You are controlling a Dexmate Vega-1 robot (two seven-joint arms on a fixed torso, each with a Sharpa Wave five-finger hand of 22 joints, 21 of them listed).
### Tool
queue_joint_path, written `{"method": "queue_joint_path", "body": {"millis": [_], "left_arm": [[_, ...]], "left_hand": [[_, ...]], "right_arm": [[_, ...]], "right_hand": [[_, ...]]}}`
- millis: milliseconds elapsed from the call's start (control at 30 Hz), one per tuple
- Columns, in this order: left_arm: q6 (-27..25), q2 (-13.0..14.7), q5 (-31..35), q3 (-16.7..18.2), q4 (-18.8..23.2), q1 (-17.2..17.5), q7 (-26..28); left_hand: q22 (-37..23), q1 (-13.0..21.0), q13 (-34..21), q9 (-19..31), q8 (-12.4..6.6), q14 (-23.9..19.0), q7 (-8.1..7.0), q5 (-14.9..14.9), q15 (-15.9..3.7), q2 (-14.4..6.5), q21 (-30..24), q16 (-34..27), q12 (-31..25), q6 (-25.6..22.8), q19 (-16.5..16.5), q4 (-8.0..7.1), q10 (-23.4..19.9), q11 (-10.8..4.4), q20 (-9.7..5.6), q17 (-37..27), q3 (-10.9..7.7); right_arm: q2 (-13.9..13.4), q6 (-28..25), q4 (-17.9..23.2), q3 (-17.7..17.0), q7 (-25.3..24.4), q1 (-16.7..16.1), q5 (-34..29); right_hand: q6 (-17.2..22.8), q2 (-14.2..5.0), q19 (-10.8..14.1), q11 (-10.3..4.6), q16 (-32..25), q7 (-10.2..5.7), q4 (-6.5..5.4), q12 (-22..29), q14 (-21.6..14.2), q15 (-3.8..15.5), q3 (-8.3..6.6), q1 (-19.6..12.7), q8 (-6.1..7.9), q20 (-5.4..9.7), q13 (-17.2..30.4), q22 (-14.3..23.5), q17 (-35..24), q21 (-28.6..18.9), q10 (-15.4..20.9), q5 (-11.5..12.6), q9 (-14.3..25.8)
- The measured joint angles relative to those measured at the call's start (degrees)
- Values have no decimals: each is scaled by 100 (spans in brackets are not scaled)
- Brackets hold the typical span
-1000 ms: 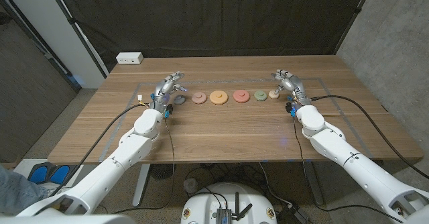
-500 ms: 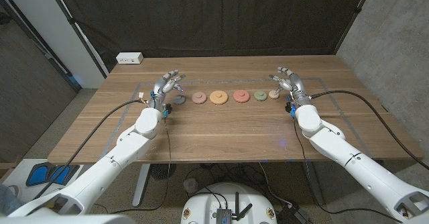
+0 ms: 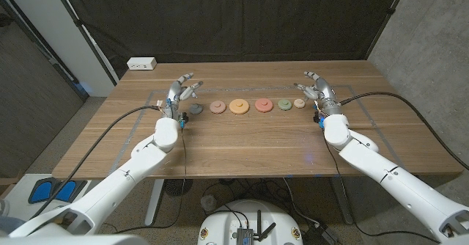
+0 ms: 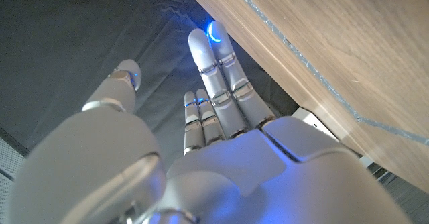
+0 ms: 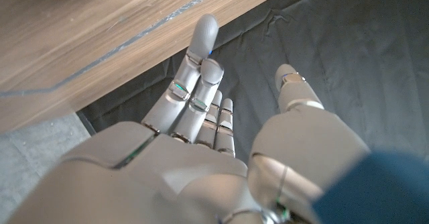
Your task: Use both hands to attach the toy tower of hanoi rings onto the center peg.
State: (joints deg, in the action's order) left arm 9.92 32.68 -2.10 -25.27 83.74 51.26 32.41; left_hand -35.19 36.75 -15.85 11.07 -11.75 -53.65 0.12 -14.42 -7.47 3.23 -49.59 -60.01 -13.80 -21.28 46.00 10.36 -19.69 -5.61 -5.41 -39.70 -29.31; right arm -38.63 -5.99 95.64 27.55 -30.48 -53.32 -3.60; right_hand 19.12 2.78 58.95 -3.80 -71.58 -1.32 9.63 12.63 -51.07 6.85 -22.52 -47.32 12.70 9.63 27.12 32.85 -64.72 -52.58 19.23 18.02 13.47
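Note:
Several flat rings lie in a row across the table's middle: a dark grey ring (image 3: pixel 196 109), a pink ring (image 3: pixel 218 107), an orange ring (image 3: pixel 238 106), a red ring (image 3: pixel 264 105), a green ring (image 3: pixel 284 105) and a small cream ring (image 3: pixel 299 103). My left hand (image 3: pixel 182 90) hovers just left of the dark grey ring, fingers spread and holding nothing. My right hand (image 3: pixel 317 89) hovers just right of the cream ring, also spread and empty. The left hand (image 4: pixel 214 123) and the right hand (image 5: pixel 201 117) show straight fingers in the wrist views.
A white power strip (image 3: pixel 141 64) lies at the table's back left corner. A faint taped outline (image 3: pixel 350 98) frames the work area. A black curtain hangs behind the table, and cables run along both arms.
Both hands have tilted their fingers upward, staying nearly in place. The rings have not moved.

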Motion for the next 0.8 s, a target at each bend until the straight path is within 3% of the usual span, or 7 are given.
{"method": "queue_joint_path", "body": {"millis": [200,333,433,500,800], "left_arm": [[-201,-1,342,-16,3,-5,223],[-439,120,593,-32,328,91,364],[-582,191,739,-33,474,147,436],[-687,198,844,-33,486,153,479],[-1101,442,1239,-16,871,311,626]], "left_hand": [[0,23,-25,0,0,0,0,0,0,23,-22,-1,0,0,0,-16,-39,-23,0,0,15],[10,35,-26,0,0,1,-14,0,0,35,-45,-46,0,-14,0,1,-39,-23,0,4,32],[16,45,-26,0,0,1,-30,0,0,45,-46,-46,0,-30,10,-16,-39,-23,10,17,63],[16,46,-45,0,0,1,-30,0,0,45,-45,-46,0,-30,10,-16,-39,-23,10,17,63],[16,132,-80,-1,0,-21,-30,0,-21,21,-85,-89,0,-30,10,-24,-61,-45,10,26,103]], "right_arm": [[-46,-59,128,65,-41,-50,-106],[-48,-386,230,112,-337,-91,-608],[-51,-482,302,133,-398,-119,-731],[-57,-498,384,157,-405,-150,-746],[-100,-1094,700,276,-542,-231,-1293]], "right_hand": [[-31,-16,-50,0,45,-31,1,0,31,-31,49,-105,0,-12,61,-67,80,0,0,0,0],[-52,-16,-49,-3,45,-53,-30,0,30,-31,80,-105,0,-12,92,-91,134,-45,0,-24,0],[-63,-16,-73,-177,44,-129,-39,0,41,-20,124,-105,0,-35,118,-124,197,-45,73,-24,-1],[-50,-44,-81,-208,44,-155,-30,0,41,-20,129,-135,0,-44,130,-140,211,-90,104,-49,-1],[-72,-31,-84,-164,20,-132,-24,0,18,3,214,-241,0,-44,187,-231,267,-144,61,-50,-1]]}}
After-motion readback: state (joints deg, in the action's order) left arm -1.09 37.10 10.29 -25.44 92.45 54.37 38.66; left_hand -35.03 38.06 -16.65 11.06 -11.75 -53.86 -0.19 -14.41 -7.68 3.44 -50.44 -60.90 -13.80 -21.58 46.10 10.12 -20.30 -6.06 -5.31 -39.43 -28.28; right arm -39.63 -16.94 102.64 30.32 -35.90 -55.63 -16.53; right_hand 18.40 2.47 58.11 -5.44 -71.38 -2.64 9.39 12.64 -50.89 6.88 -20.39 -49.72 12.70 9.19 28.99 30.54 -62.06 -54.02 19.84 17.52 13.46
